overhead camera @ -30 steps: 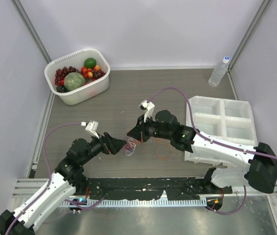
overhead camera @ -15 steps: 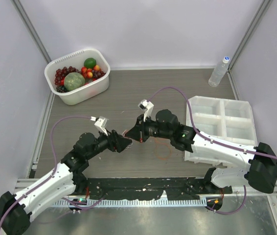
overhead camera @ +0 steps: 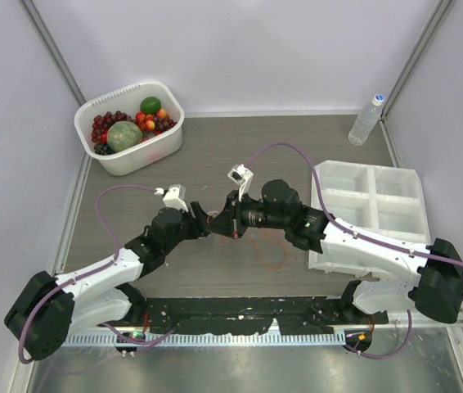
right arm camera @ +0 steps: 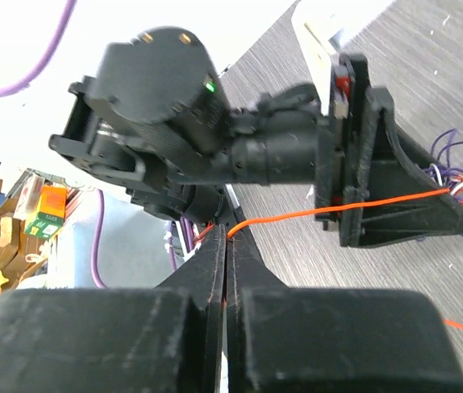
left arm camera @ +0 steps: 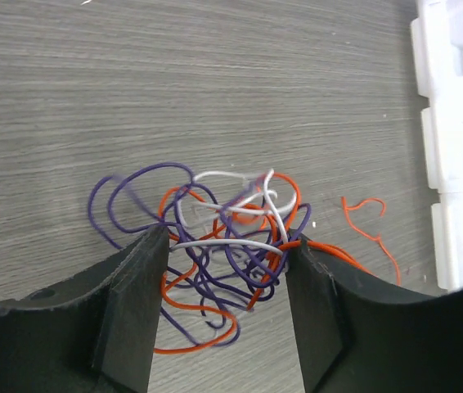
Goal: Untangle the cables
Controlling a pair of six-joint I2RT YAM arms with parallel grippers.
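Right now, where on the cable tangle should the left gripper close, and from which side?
Probably the dense knot where white, purple and orange strands cross, approached as the left gripper points now, straddling it. The outer purple loops look slack and could slip. The right gripper pinches the orange wire, giving something to pull against.

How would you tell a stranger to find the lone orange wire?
Start at the white tray on the right of the table. Just off the tray's left edge lies a thin orange wire. Unlike the purple, white and orange tangle nearby, it is a single squiggly strand lying apart.
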